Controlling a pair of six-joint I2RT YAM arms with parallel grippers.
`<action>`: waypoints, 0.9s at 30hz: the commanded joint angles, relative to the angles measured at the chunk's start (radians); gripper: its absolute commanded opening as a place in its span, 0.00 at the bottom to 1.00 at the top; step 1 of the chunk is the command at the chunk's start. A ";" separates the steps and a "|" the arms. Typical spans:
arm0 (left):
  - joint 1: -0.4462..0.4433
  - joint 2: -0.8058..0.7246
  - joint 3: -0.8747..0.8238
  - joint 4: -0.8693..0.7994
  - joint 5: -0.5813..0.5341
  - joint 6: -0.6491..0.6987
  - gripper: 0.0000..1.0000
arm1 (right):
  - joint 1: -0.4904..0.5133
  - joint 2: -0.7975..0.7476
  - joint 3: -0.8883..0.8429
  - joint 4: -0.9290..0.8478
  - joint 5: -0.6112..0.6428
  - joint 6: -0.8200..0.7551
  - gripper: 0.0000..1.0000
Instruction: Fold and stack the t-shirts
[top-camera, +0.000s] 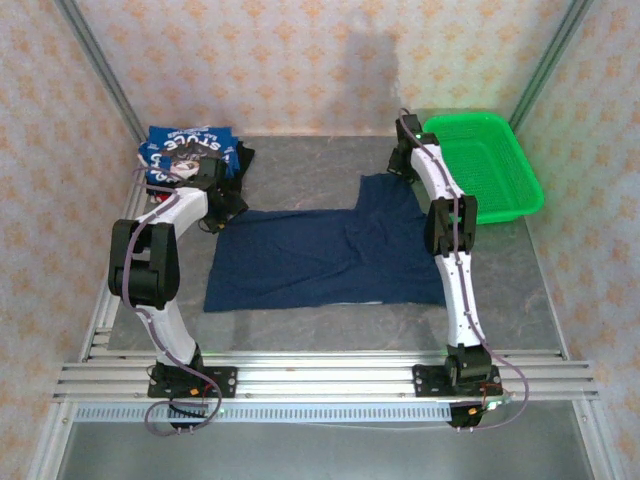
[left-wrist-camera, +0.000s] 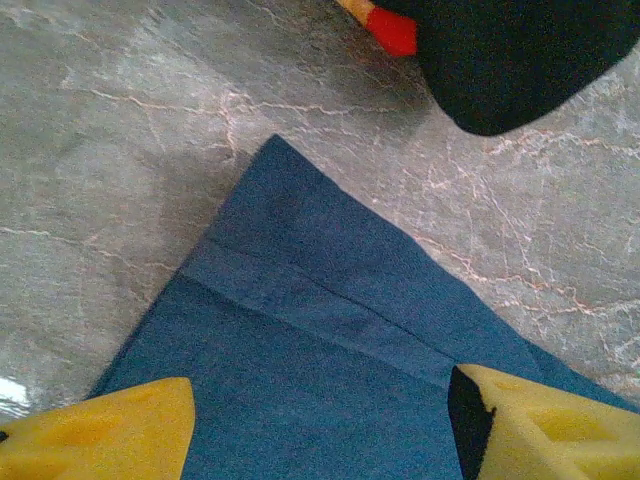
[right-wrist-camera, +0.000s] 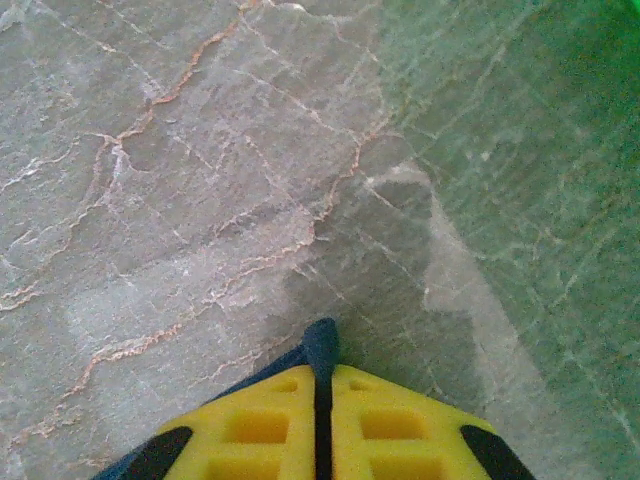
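A dark navy t-shirt (top-camera: 320, 255) lies spread flat on the grey table, one sleeve reaching toward the back right. My right gripper (top-camera: 404, 165) is at that sleeve's far corner. In the right wrist view its yellow fingers (right-wrist-camera: 260, 425) are pressed together, with a fold of the navy cloth (right-wrist-camera: 320, 345) pinched between the tips. My left gripper (top-camera: 215, 200) hovers over the shirt's back left corner (left-wrist-camera: 300, 300). It is open, one yellow finger (left-wrist-camera: 100, 430) on each side, with nothing between them. Folded blue printed t-shirts (top-camera: 185, 150) sit stacked at the back left.
A green mesh basket (top-camera: 490, 165) stands at the back right, close to the right gripper. Black cloth (left-wrist-camera: 520, 60) with a red bit (left-wrist-camera: 392, 30) lies just beyond the left gripper, beside the stack. Bare table (top-camera: 300, 170) stretches behind the navy shirt.
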 joint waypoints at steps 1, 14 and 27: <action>0.011 0.015 0.038 0.001 -0.046 -0.010 0.67 | 0.002 0.024 -0.016 -0.006 -0.001 0.002 0.05; 0.019 0.049 -0.009 0.058 -0.071 -0.136 0.58 | 0.002 -0.013 -0.058 0.007 -0.025 -0.011 0.02; 0.031 0.105 -0.018 0.112 -0.073 -0.200 0.48 | 0.002 -0.031 -0.092 0.003 -0.038 -0.019 0.02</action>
